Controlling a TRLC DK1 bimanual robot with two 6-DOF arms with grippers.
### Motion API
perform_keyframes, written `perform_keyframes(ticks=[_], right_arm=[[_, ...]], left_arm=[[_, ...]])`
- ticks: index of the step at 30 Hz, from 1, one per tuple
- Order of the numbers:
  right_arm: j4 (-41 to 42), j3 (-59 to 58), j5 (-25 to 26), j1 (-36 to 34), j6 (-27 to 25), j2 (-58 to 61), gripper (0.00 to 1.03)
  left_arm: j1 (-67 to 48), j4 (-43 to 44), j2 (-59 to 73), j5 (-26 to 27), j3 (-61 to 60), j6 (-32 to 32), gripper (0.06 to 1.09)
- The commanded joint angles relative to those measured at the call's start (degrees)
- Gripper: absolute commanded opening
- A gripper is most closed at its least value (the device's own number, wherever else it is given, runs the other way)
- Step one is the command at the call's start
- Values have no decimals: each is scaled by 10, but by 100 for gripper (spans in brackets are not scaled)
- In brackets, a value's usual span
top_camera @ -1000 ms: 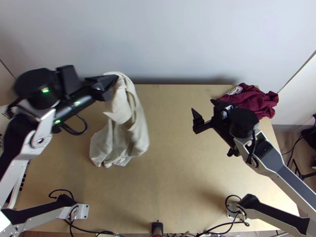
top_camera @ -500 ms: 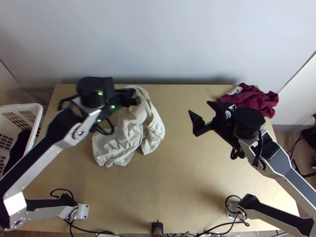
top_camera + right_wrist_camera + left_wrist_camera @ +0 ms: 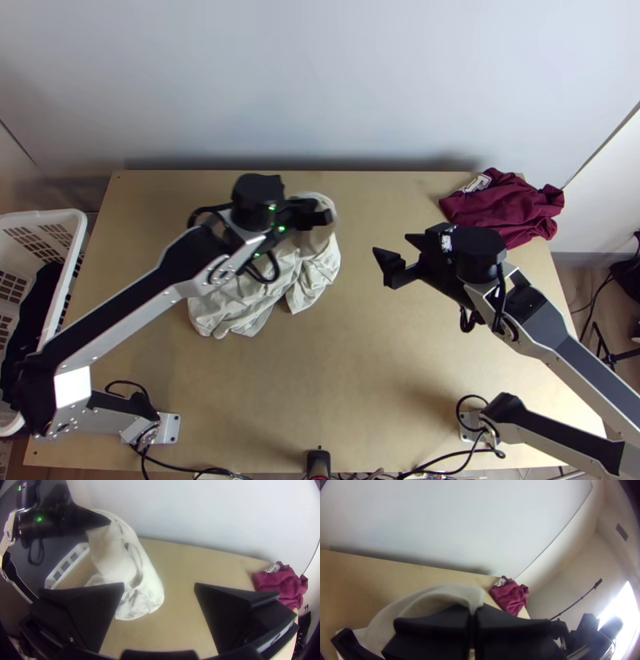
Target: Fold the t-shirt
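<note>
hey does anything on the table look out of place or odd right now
The maroon cloth lies bunched at the far right corner of the table, partly past its edge. The cream cloth's wrinkles seem normal mid-task.

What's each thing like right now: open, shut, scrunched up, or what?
Cream cloth: rumpled, partly lifted
Left pincer: shut on the cream cloth
Right pincer: open, empty
Maroon cloth: bunched up
White basket: upright, dark cloth inside
Left arm's green lights: on
</note>
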Motion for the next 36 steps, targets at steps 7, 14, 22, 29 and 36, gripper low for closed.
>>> perform_keyframes(ticks=[7,14,22,29,36], right_arm=[[2,-42,-17,-8,10,-35,97],[3,-57,-23,-6,10,-50,97],[12,-71,-28,10,9,-50,98],[83,-91,-28,15,-1,-43,97],[154,-89,-28,17,-5,-12,97]], left_arm=[[-35,89,64,6,55,-61,9],[-45,147,80,-5,57,-100,9],[-50,165,98,-9,102,-137,9],[-63,165,88,-10,123,-165,9],[-69,159,79,-9,130,-170,9]])
